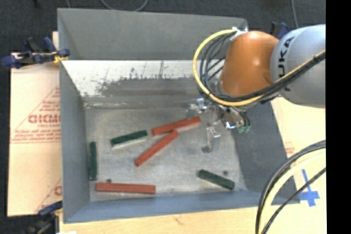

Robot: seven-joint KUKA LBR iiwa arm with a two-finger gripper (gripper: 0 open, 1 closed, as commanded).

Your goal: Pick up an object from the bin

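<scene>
Hand (210,134) low in right half of bin (109,41), just beside right end of upper red stick (174,126); spread or pressed together, cannot tell. Second red stick (156,149) angled just beside it, green stick (129,138) further left, lower green stick (215,179) near. Arm in from right, wrist pointing down.

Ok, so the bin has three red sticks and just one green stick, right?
Not quite. The red count is right: one red stick and another in the middle, and a third at the bottom left. But the camera view shows three green sticks, not one: at the far left, left of the middle and at the lower right.
</scene>
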